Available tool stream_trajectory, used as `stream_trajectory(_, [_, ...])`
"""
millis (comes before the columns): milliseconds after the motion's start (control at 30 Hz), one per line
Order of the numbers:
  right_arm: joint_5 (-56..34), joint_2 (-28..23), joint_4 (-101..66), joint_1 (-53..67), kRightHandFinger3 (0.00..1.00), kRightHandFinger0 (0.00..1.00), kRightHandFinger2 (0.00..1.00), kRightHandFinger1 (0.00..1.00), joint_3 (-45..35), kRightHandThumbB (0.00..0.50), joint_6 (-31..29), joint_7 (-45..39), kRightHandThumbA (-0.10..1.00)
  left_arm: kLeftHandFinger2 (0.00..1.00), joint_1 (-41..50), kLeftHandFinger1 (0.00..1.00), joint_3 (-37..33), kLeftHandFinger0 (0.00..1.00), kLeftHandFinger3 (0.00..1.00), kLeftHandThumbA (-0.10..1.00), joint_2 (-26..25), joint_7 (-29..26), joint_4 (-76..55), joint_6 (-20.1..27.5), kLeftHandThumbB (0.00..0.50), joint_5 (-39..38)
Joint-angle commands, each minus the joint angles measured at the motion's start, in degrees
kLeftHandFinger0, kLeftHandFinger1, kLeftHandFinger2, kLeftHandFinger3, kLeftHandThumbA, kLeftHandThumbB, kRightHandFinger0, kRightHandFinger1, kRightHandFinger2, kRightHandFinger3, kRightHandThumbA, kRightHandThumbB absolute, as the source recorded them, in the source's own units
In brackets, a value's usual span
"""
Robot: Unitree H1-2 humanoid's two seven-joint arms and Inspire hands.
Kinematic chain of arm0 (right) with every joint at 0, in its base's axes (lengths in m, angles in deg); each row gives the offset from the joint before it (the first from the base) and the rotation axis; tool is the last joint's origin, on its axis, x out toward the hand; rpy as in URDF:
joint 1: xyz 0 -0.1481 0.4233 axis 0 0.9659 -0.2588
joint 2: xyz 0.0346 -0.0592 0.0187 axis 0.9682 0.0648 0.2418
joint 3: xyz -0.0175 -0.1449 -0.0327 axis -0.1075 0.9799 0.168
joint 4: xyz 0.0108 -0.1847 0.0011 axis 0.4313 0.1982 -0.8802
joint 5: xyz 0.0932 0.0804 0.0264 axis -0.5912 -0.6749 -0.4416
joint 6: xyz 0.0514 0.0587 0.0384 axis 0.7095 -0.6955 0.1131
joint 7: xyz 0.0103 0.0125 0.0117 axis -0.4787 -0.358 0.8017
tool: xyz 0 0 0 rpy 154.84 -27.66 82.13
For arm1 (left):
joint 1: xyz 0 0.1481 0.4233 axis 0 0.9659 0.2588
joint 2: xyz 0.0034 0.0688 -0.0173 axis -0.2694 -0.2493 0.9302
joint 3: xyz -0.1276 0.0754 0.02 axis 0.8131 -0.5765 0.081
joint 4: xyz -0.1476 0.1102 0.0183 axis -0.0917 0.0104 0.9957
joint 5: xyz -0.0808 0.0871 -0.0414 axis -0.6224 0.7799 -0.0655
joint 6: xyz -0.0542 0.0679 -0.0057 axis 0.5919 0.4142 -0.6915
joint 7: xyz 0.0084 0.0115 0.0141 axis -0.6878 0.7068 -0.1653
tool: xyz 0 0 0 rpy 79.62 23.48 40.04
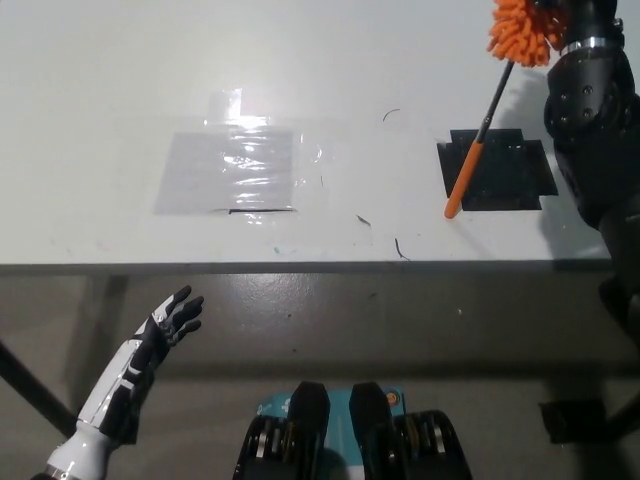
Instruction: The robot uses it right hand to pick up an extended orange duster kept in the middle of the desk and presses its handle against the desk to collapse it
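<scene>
The orange duster stands tilted at the desk's right: its fluffy orange head point(519, 30) is at the top, a thin dark rod runs down to the orange handle point(464, 177). The handle's tip sits at the front left corner of a black tape patch point(505, 170), at or just above the desk. My black right hand point(568, 14) is at the top right edge beside the head, mostly cut off, and appears shut on the duster. Its arm point(597, 130) comes down the right side. My white left hand point(168, 320) rests open below the desk's front edge, lower left.
A shiny clear tape patch point(232, 170) lies left of the middle of the white desk point(120, 80). The desk's front edge point(300, 266) crosses the picture. Below it is grey floor, with a dark object point(573, 420) at the lower right.
</scene>
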Motion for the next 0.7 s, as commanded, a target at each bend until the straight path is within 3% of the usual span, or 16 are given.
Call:
stream_trajectory(0, [3.2,-0.8,1.9,-7.4,0.75,0.00,0.68,0.17,4.9,0.111,-9.1,20.6,-0.10,1.00,-1.1,0.99,0.6,1.00,1.00,1.00,-1.5,0.5,-2.2,0.6,0.281,-0.5])
stream_trajectory(67, [5.0,-0.2,0.7,-5.6,0.78,0.00,0.68,0.17,7.0,0.146,-9.1,23.0,-0.10,1.00,-1.1,0.98,0.5,1.00,1.00,1.00,-1.6,0.7,-2.2,1.2,0.271,-0.5])
stream_trajectory(133, [5.1,0.1,0.3,-4.8,0.81,0.00,0.69,0.17,8.7,0.147,-9.1,24.8,-0.10,1.00,-1.2,0.97,0.5,1.00,1.00,1.00,-1.5,0.8,-1.9,1.3,0.264,-0.8])
stream_trajectory(200, [5.7,1.1,0.1,-3.1,0.77,0.00,0.68,0.17,10.5,0.127,-9.1,27.4,-0.10,1.00,-1.1,0.97,0.6,1.00,1.00,1.00,-1.6,0.8,-1.8,1.5,0.266,-0.7])
stream_trajectory(267, [7.2,2.0,0.4,-1.4,0.74,0.00,0.66,0.17,12.9,0.144,-9.1,31.0,-0.10,1.00,-0.9,0.97,0.6,1.00,1.00,1.00,-1.7,0.7,-2.1,1.3,0.268,-0.7])
stream_trajectory(367, [6.3,2.8,-1.4,1.5,0.73,0.00,0.64,0.17,15.4,0.119,-9.1,30.2,-0.10,1.00,-1.1,0.96,0.6,0.99,1.00,1.00,-1.7,0.7,-2.5,0.5,0.275,-0.8])
stream_trajectory(500, [4.3,4.5,-3.4,5.4,0.79,0.00,0.70,0.20,19.1,0.172,-9.1,28.7,-0.10,1.00,-1.4,0.96,0.6,1.00,1.00,1.00,-1.7,0.7,-2.4,0.7,0.272,-0.8])
stream_trajectory(667, [2.6,6.7,-0.1,9.5,0.78,0.00,0.72,0.24,25.9,0.175,-9.1,28.1,-0.10,1.00,-1.8,0.94,0.6,0.98,1.00,1.00,-1.9,0.9,-2.0,1.4,0.261,-0.9])
